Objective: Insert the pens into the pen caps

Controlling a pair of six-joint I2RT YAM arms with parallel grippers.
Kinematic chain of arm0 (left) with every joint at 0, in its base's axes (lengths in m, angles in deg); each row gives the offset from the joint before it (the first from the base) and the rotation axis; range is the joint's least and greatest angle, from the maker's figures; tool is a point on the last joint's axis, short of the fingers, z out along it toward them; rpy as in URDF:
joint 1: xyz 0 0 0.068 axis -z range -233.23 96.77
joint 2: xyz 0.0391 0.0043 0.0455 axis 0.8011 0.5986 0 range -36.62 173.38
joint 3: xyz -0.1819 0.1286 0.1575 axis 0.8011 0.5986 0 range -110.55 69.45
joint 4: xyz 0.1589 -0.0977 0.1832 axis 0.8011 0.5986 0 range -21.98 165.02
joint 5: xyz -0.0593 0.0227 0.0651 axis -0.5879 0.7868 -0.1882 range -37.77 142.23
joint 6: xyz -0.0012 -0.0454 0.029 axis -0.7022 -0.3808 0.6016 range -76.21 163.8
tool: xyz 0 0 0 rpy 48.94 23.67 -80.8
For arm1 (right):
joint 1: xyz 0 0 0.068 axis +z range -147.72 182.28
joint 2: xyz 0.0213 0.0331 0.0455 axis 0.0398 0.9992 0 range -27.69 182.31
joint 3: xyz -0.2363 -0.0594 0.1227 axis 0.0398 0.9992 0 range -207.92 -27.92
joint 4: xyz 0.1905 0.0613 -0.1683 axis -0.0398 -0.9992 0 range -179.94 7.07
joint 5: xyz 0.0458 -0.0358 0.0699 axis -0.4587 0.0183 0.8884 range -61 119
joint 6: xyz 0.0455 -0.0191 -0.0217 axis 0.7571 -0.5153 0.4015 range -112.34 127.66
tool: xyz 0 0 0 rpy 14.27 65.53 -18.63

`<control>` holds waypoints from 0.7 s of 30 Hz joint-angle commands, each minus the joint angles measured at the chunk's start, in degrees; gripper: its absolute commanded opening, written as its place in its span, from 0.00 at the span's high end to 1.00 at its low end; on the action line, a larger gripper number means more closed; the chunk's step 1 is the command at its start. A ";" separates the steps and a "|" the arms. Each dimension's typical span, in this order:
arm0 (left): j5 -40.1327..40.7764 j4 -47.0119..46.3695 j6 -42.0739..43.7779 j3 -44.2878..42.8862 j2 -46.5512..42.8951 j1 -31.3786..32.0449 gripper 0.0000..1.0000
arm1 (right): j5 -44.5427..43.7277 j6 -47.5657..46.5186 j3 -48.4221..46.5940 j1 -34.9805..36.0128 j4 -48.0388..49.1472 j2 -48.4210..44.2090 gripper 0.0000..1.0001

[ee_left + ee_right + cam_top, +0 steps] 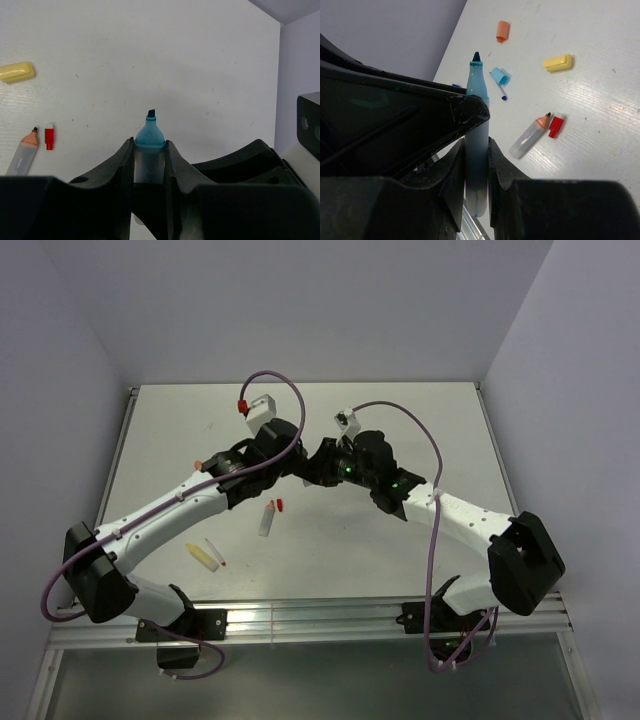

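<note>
Light-blue marker (476,87) was held uncapped, its chisel tip pointing away from both wrists, where the two arms met over the middle of the table (400,420). The left gripper (149,150) had its jaws clamped on the barrel just under the blue collar. The right gripper (477,150) had its jaws pressed against the pale barrel lower down (so both held the one marker at once). The light-blue cap (500,76) lay on its side on the table, apart from the marker. A thin dark-blue-tipped pen (501,93) lay just beside it, partly hidden. The orange cap (502,31) and the yellow cap (557,62) lay well apart. The orange marker (529,138) lay uncapped, with the red cap (555,126) just beside its tip. Near the left arm, the yellow marker (203,556) and the red-tipped pen (215,552) lay side by side.
</note>
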 commanded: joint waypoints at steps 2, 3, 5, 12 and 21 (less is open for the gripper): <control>3.81 -0.55 0.78 -0.91 -2.12 0.73 0.68 | -2.11 -1.68 -2.79 0.59 0.02 -1.19 1.00; 4.61 0.07 0.78 -1.17 -2.91 0.73 0.62 | -2.28 -1.95 -2.61 0.59 -0.51 -1.46 1.00; 6.10 0.68 1.30 -1.61 -3.97 0.12 0.53 | -2.72 -2.47 -2.52 0.59 -1.38 -2.25 1.00; 11.64 8.32 -2.20 -1.80 -9.24 -3.31 0.45 | -5.36 -4.49 -0.68 0.24 -5.16 -4.53 1.00; 17.00 18.79 -16.70 7.52 -9.78 -15.43 0.54 | -5.10 -7.22 0.99 -0.37 -8.15 -7.70 1.00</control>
